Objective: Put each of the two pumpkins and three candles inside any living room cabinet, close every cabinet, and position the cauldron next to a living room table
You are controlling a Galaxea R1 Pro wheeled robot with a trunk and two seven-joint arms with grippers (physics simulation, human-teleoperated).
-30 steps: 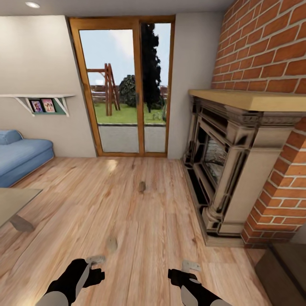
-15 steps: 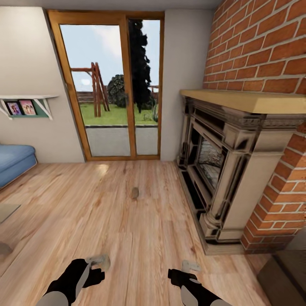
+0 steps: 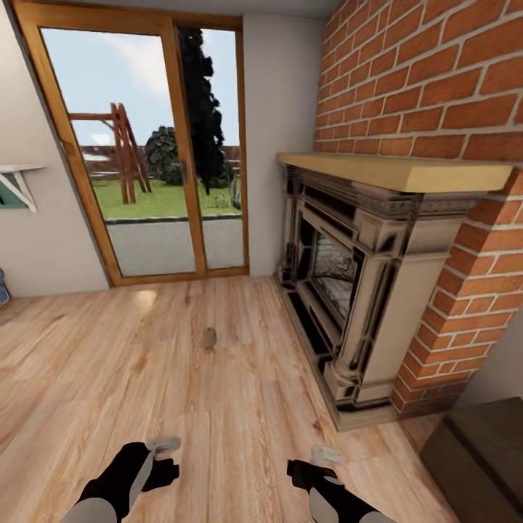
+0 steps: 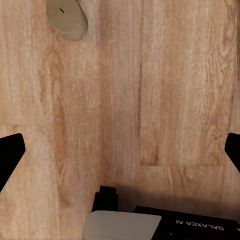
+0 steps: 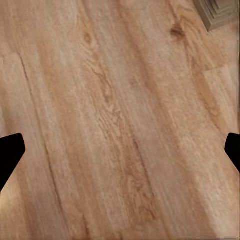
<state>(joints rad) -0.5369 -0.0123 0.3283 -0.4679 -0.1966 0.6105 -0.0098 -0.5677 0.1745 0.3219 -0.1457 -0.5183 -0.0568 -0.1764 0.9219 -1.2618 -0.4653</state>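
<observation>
Our view has swung to the right since a moment ago. The blue sofa and the low table on the left have slid out of sight, so it is the camera that turned, not the things. That tells us we are still driving about the room looking for what to pick up.

The biggest thing is the brick wall (image 3: 436, 87) on the right, with the stone fireplace (image 3: 356, 276) set in it. Far off on the left is the glass door (image 3: 145, 145) with the garden behind. The wood floor (image 3: 109, 378) spreads all over the near part. At the near right corner we see a dark brown box top, which may be the cabinet (image 3: 479, 450).

One small beige candle (image 3: 210, 337) lies on the floor in the middle, well ahead of both arms. Another candle (image 4: 67, 19) shows in the left wrist view, on the floor near the left gripper (image 3: 161, 444), not touching it.

The left gripper is spread wide and holds nothing. The right gripper (image 3: 325, 456) is also spread wide and holds nothing. We think the close candle is the one to grab first.
</observation>
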